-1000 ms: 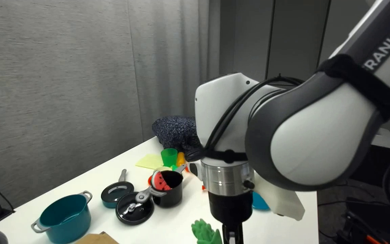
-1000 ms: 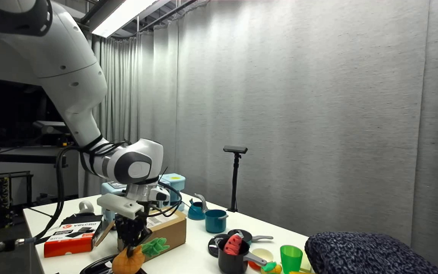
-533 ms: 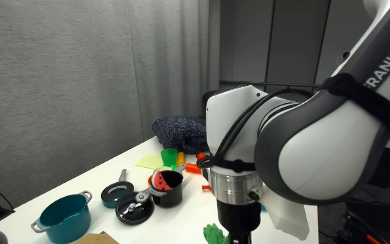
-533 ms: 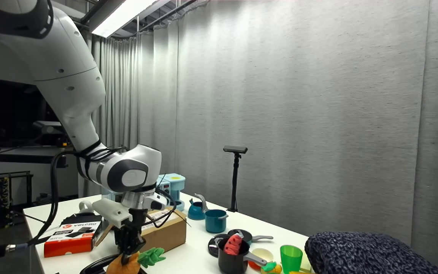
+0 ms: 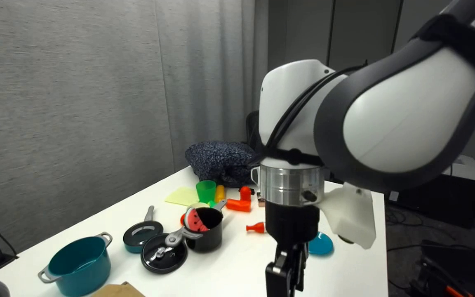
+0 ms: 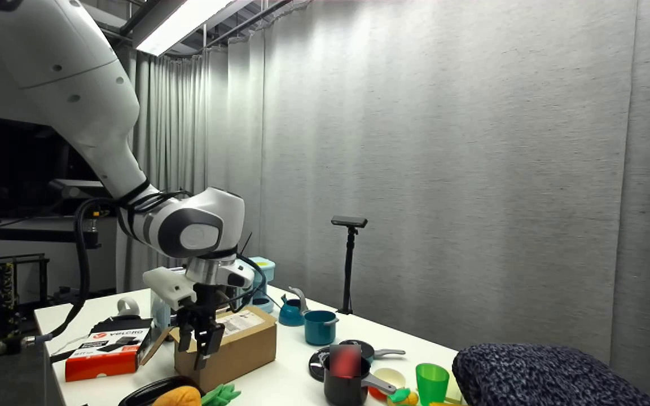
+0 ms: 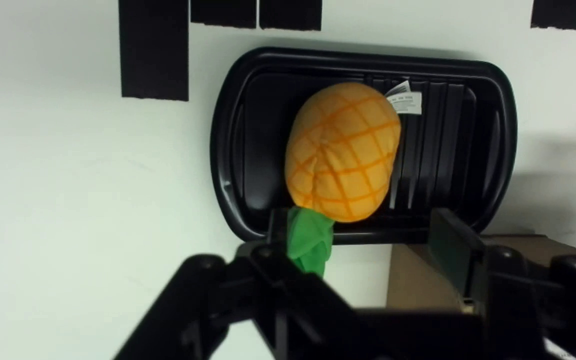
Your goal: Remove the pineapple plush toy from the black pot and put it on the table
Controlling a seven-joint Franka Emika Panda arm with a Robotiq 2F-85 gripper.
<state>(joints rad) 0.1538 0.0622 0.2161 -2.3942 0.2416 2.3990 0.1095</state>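
The pineapple plush toy (image 7: 343, 155) lies in a black rectangular tray (image 7: 500, 100), its green leaves (image 7: 310, 237) hanging over the near rim; part of its orange body (image 6: 178, 396) shows in an exterior view. Above it my gripper (image 7: 360, 232) is open, fingers wide apart. The leaves appear beside one finger (image 7: 278, 225); I cannot tell whether they touch. An exterior view has the gripper (image 6: 194, 355) clear above the toy. The small round black pot (image 5: 212, 243) stands apart with a red watermelon toy (image 5: 195, 220) in it, on the white table (image 5: 237, 270).
A cardboard box (image 6: 240, 347) stands right by the tray, with an orange-and-white box (image 6: 105, 366) on its other side. A black lid (image 5: 164, 255), a small pan (image 5: 142, 235) and a teal pot (image 5: 78, 268) sit near the black pot. Red toys (image 5: 237, 205) lie farther back.
My gripper, earlier closed on the pineapple toy, first lowered it, then opened and rose. The toy now lies in the tray, below the fingers. The other things have not moved.
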